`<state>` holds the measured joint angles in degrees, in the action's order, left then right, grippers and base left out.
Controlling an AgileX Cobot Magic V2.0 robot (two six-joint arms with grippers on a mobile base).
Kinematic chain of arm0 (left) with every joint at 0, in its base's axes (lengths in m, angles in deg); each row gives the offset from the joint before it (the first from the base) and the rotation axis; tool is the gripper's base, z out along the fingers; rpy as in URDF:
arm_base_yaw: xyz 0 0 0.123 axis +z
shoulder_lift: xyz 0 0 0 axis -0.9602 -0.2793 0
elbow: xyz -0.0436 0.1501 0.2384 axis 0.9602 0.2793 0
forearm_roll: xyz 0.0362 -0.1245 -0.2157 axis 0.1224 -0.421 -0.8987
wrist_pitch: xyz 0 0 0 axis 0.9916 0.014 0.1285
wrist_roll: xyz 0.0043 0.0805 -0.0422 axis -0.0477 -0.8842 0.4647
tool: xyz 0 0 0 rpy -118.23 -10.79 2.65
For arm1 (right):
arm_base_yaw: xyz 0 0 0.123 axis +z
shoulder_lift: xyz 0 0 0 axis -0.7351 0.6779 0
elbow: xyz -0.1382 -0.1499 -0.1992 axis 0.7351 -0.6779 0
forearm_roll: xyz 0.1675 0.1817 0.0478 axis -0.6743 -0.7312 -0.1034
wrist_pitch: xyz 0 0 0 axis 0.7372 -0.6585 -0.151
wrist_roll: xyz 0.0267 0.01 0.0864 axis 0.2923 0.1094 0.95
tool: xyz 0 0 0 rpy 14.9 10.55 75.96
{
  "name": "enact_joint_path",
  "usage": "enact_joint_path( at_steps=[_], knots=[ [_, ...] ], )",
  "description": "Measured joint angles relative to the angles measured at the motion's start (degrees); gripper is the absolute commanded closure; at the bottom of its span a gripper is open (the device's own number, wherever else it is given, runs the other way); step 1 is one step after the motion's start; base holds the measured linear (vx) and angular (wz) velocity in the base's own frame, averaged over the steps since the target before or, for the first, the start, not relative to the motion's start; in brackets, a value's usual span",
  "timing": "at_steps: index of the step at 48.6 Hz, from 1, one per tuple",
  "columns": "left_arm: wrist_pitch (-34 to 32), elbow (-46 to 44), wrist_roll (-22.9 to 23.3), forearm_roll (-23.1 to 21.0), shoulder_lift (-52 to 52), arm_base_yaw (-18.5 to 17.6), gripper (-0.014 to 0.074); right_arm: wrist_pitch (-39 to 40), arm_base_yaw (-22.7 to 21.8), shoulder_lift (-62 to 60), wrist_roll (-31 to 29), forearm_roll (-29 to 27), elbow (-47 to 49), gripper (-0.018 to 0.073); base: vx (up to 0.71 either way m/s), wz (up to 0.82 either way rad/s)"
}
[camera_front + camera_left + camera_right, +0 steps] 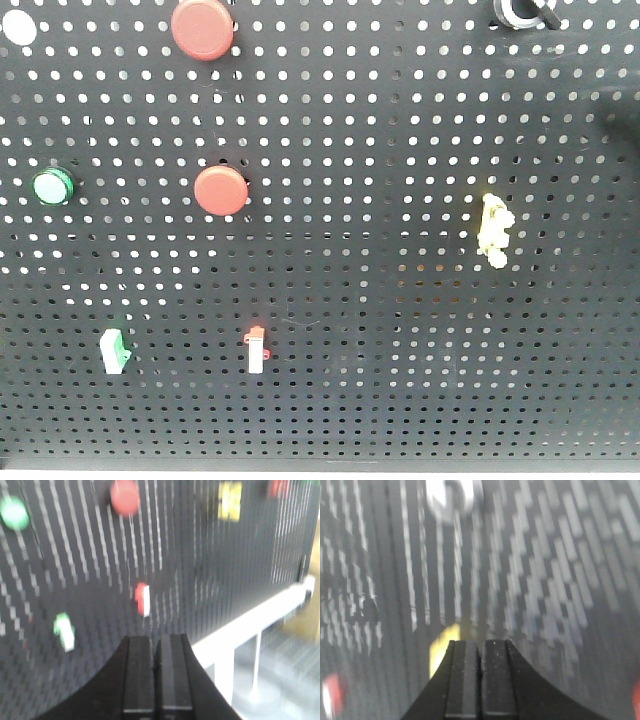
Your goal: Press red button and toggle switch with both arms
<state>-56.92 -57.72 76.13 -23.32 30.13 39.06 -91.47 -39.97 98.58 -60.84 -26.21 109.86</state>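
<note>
Two red buttons are mounted on the black pegboard (400, 300), one at the top (203, 28) and one lower down (221, 190). The toggle switch (520, 10) sits at the board's top right edge, cut off by the frame. Neither arm shows in the front view. In the left wrist view my left gripper (156, 640) is shut and empty, below a blurred red button (125, 496). My right gripper (481, 642) is also shut and empty, and it faces the board below the blurred silver ring of the toggle switch (451, 497).
A green button (52, 186), a yellow knobbly piece (493, 230), a green-tipped rocker tab (116, 350) and a red-tipped rocker tab (256, 350) are also on the board. The board's white frame rail (260, 615) runs along the right of the left wrist view.
</note>
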Motion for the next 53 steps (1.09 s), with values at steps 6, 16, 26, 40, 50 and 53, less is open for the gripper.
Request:
enact_joint_path(
  at_steps=[6,16,26,40,50,53],
  knots=[
    [3.1,0.0,0.0,1.8,0.0,0.0,0.0594,2.9,0.0,-12.9,-0.9,0.1,-13.5,0.0562,0.00,0.00],
    [0.2,3.4,-0.1,5.0,0.0,0.0,0.0594,3.8,0.0,-33.0,-2.1,0.1,-30.1,0.0562,0.00,0.00],
    [-14.8,15.3,2.2,5.0,0.0,0.0,0.0594,6.4,0.0,-43.1,-2.4,0.1,-37.5,0.0562,0.00,0.00],
    [-22.1,25.2,3.3,5.1,0.0,0.0,0.0594,6.1,0.0,-44.4,-2.4,-0.5,-39.3,0.0562,0.00,0.00],
    [-20.4,27.7,3.3,5.1,0.0,0.0,0.0594,6.1,0.0,-44.4,-2.4,-0.5,-39.3,0.0562,0.00,0.00],
    [-19.8,27.7,3.3,5.1,0.0,0.0,0.0594,6.1,0.0,-44.4,-2.4,-0.5,-39.3,0.0562,0.00,0.00]
  ],
)
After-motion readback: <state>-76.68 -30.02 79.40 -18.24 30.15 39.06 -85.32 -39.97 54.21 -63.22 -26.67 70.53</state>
